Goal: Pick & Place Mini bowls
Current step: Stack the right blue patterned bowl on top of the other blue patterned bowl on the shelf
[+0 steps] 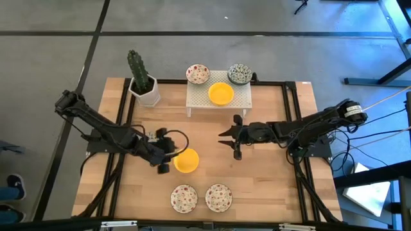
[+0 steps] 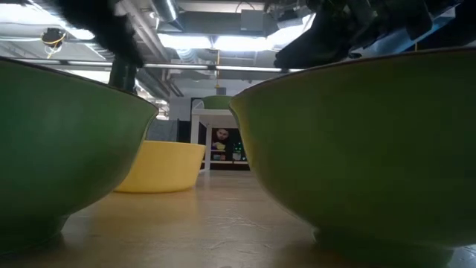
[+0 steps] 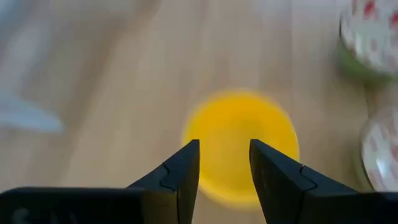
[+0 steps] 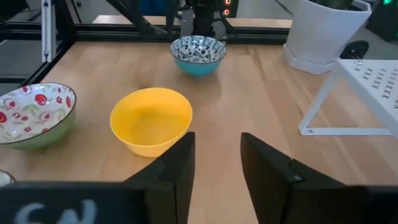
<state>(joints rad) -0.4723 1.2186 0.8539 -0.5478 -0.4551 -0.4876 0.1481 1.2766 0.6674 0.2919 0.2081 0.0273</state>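
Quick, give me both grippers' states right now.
Left gripper: open, empty, over the plain yellow mini bowl on the wooden table.
Right gripper: open, holding nothing, at mid-table.

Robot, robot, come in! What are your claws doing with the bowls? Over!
Left gripper open beside yellow bowl. Right gripper open, empty, mid-table. Nothing blocking.
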